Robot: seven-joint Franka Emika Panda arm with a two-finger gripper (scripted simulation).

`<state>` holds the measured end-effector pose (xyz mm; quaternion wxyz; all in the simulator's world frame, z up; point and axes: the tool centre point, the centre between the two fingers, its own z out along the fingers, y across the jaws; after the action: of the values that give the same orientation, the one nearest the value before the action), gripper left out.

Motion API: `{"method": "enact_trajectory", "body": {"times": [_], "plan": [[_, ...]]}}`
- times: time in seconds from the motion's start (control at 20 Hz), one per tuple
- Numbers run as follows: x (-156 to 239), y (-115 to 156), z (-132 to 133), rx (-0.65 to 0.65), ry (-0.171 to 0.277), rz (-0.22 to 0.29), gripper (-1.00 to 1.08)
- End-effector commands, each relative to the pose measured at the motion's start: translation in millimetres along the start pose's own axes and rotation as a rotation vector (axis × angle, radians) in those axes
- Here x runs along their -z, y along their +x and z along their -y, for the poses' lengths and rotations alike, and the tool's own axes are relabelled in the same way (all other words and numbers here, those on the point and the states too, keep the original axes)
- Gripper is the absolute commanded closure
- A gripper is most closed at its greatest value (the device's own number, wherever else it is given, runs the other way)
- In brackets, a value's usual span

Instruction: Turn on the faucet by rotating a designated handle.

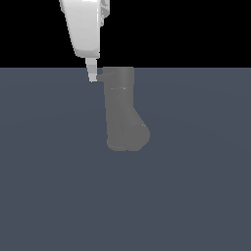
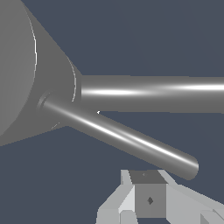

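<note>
The faucet [image 1: 120, 105] is a matte grey upright cylinder with a bulging rounded foot [image 1: 131, 137]. The handle shows as a short stub [image 1: 100, 77] sticking out near its top, toward the exterior view's left. My white gripper [image 1: 92, 74] hangs from above with its fingertips right beside that stub. In the wrist view the faucet body [image 2: 26, 74] fills one side. The handle [image 2: 127, 138] is a thin grey bar slanting out of it, and its free end lies just ahead of my gripper [image 2: 146, 186]. The fingers look pressed together with nothing between them.
A thicker grey bar [image 2: 157, 92] runs straight out from the faucet body behind the handle. The faucet stands on a flat dark blue-grey floor [image 1: 196, 196]. Above the floor's far edge the background is black.
</note>
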<state>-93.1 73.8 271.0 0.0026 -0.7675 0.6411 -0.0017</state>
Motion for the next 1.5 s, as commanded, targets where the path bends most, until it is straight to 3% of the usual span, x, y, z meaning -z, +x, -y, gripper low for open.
{"method": "enact_trajectory", "body": {"times": [0.0,0.15,0.2,1.2,1.25,1.3,1.45], "plan": [[0.2,19.4,-10.8,-0.023,-0.006,-0.001,1.08],[0.3,25.8,-16.8,-0.024,-0.006,-0.001,1.08],[0.1,12.7,-11.8,-0.003,-0.002,-0.002,1.08],[0.5,128.3,-13.2,-0.024,-0.006,-0.001,1.08],[0.5,128.3,-13.2,-0.024,-0.006,-0.001,1.08],[0.1,97.7,-8.4,0.028,-0.008,0.001,1.08],[0.1,105.5,-2.3,0.024,-0.008,0.001,1.08]]}}
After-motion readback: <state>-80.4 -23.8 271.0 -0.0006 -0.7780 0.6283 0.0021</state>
